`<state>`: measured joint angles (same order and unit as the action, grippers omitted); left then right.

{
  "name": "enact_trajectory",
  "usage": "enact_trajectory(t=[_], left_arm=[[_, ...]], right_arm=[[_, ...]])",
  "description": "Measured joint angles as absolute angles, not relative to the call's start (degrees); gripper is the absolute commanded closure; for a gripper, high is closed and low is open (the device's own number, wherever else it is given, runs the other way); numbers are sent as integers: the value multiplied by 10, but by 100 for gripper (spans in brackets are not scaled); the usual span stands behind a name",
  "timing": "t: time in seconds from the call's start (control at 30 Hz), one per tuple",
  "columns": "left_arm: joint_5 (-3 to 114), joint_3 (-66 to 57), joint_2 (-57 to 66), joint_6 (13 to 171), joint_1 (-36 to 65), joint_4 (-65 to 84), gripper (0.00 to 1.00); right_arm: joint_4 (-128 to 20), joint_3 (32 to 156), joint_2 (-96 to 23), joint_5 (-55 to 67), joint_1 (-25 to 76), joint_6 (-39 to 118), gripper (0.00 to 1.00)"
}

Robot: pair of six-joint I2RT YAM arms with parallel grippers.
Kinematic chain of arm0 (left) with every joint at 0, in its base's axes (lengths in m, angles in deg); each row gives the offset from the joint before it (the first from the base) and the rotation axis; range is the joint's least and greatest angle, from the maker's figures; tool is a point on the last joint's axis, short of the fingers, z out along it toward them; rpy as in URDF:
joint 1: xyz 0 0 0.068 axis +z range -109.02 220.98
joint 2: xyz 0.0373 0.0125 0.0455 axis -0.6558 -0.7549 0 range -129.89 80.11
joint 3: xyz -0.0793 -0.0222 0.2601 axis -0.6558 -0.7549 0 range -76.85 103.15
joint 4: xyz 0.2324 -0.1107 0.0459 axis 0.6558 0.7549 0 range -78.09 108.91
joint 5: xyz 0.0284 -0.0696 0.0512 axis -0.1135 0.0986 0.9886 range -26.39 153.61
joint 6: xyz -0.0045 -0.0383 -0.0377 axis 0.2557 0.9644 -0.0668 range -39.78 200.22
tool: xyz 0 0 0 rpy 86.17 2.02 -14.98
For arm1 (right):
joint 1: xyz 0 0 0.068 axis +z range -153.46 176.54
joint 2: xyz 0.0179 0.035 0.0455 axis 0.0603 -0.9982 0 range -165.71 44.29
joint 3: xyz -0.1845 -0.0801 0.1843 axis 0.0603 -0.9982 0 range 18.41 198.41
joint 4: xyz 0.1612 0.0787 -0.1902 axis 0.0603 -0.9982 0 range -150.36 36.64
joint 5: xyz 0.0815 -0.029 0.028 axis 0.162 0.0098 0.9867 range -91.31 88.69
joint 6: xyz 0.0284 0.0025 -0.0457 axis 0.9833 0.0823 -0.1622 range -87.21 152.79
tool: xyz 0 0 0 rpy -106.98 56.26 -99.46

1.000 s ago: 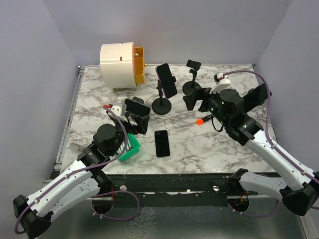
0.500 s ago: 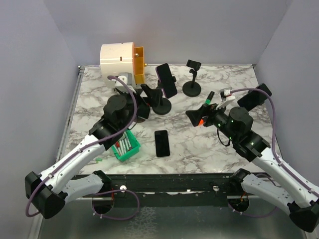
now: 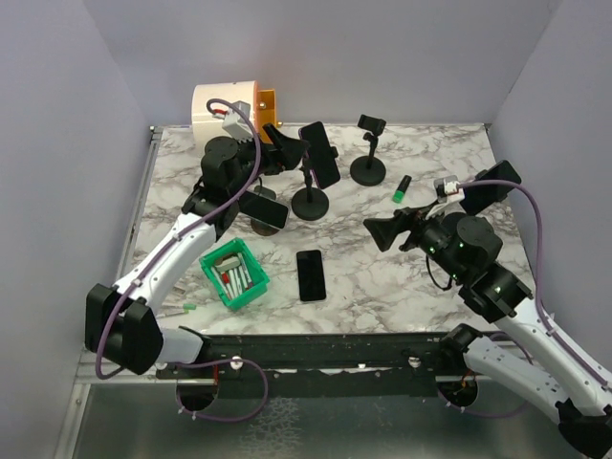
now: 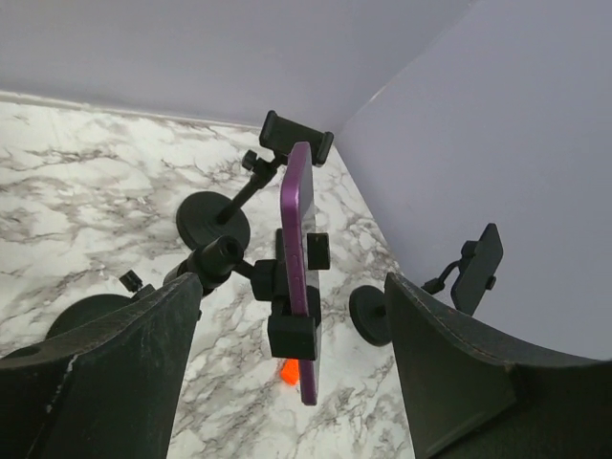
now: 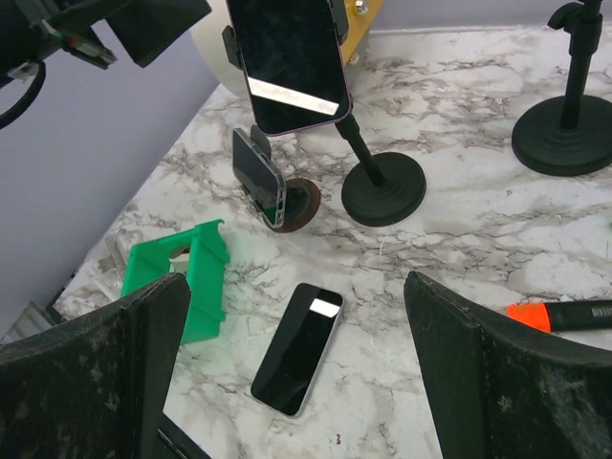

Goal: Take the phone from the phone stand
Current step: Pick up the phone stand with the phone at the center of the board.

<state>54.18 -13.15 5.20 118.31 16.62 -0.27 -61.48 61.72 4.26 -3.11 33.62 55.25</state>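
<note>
The table [image 3: 172,191] is smooth and flat, white marble-patterned with grey veins. The phone [image 3: 320,153] is a slim slab with a glossy dark screen and a purple rim. From the left wrist it shows edge-on, as a thin purple strip. It stands upright at the far middle of the table, held in the black clamp of the phone stand [image 3: 311,203], whose thin stem slants down to a round matte black base.

The left gripper [image 3: 287,150] hangs just left of the phone. Its two dull black fingers [image 4: 105,373] are spread wide with the phone in the gap ahead of them, not touching it as far as I can see. The right gripper [image 3: 385,229] hovers over the right middle of the table, its scuffed fingers [image 5: 91,373] also wide apart and holding nothing.

A second phone [image 3: 310,274], black and shiny, lies flat near the front centre. Left of it sits a bright green plastic basket [image 3: 253,285] holding a few small white and red sticks, too small to name. A white drum [image 3: 222,117] with an orange face stands at the far left. An empty stand [image 3: 369,170] stands to the right of the phone's own stand, and an orange marker [image 5: 564,313] lies on the marble.
</note>
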Motion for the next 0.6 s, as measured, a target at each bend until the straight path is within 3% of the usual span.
enact_trajectory(t=[0.6], left_arm=[[411, -58, -63, 1209, 187, -51, 48]], right_arm=[[-666, 614, 73, -33, 336, 532, 0]])
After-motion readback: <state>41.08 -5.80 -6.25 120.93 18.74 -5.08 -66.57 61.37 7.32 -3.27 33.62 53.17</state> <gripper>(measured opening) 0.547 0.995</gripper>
